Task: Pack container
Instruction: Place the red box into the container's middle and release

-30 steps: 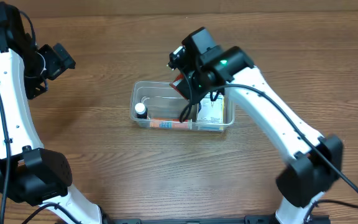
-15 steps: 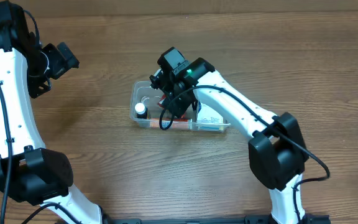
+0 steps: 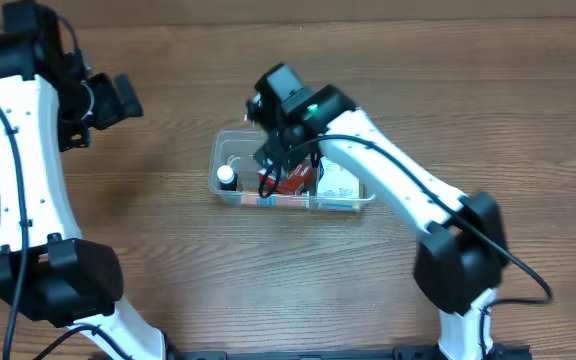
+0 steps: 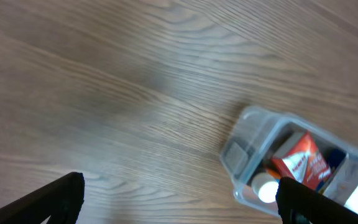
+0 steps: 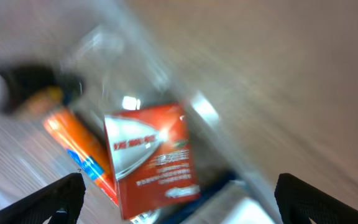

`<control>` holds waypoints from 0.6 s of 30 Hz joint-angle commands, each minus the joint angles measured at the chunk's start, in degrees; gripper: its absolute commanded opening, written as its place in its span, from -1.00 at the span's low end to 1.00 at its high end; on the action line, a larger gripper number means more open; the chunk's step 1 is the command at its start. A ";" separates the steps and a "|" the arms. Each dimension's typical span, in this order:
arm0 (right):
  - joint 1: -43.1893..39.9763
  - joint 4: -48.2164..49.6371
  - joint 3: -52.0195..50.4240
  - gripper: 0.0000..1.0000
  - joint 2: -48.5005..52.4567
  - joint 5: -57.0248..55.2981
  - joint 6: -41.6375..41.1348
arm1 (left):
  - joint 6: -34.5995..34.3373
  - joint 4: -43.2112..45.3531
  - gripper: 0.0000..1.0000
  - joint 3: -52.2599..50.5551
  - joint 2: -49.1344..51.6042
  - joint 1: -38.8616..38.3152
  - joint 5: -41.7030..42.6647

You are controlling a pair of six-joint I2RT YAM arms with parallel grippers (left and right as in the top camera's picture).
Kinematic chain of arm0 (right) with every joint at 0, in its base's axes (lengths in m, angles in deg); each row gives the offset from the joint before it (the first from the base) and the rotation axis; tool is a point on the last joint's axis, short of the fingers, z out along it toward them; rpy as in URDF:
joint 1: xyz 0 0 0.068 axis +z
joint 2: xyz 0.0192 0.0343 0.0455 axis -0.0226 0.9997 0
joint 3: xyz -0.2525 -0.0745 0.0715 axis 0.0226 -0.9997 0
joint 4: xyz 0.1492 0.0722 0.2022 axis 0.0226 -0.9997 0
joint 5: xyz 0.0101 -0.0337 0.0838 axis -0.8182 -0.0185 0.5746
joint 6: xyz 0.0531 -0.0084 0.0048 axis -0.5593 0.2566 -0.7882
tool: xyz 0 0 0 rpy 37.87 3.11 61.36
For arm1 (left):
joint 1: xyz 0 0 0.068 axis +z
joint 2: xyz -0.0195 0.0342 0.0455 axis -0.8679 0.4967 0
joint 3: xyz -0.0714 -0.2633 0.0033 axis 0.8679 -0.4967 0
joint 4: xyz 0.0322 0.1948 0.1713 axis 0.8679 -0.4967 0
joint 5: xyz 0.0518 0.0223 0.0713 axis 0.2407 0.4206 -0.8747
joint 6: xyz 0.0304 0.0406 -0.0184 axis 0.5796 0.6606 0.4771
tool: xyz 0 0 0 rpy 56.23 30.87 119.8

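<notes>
The clear plastic container [image 3: 230, 145] sits mid-table. Inside lie a red box [image 3: 290, 179], a white box [image 3: 339, 184], an orange tube [image 3: 280, 201] and a small white-capped bottle [image 3: 227, 177]. My right gripper [image 3: 271, 150] hovers over the container's left-middle, open and empty; its blurred wrist view looks down on the red box [image 5: 151, 158] and the orange tube [image 5: 82, 155]. My left gripper [image 3: 123, 100] is open and empty, well left of the container. Its wrist view shows the container [image 4: 244, 134], the red box [image 4: 300, 163] and the bottle [image 4: 266, 190] at lower right.
The wooden table [image 3: 148, 220] surrounds the container on all sides. The right arm's white link [image 3: 398, 190] crosses above the container's right end. A black cable [image 3: 265, 186] hangs from the right wrist into the container.
My right gripper swung left and dipped into the container, then lifted; the red box now lies loose in the container. My left gripper drifted slightly right.
</notes>
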 commanded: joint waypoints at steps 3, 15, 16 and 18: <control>-7.48 -6.84 3.74 0.64 -10.08 17.88 -5.11 | 3.21 0.90 1.00 1.44 -1.92 -4.70 -1.97; 0.87 -1.07 -17.38 -0.44 -9.86 25.99 -4.66 | 2.40 1.01 1.00 1.44 -1.92 -5.40 -2.19; 1.14 1.01 -18.64 -0.44 -9.79 26.01 -5.81 | 2.40 1.01 1.00 1.44 -1.92 -5.40 -2.19; 1.20 3.48 -20.04 -0.44 -9.75 25.42 -6.80 | 2.40 0.90 1.00 1.44 -1.92 -5.40 -2.19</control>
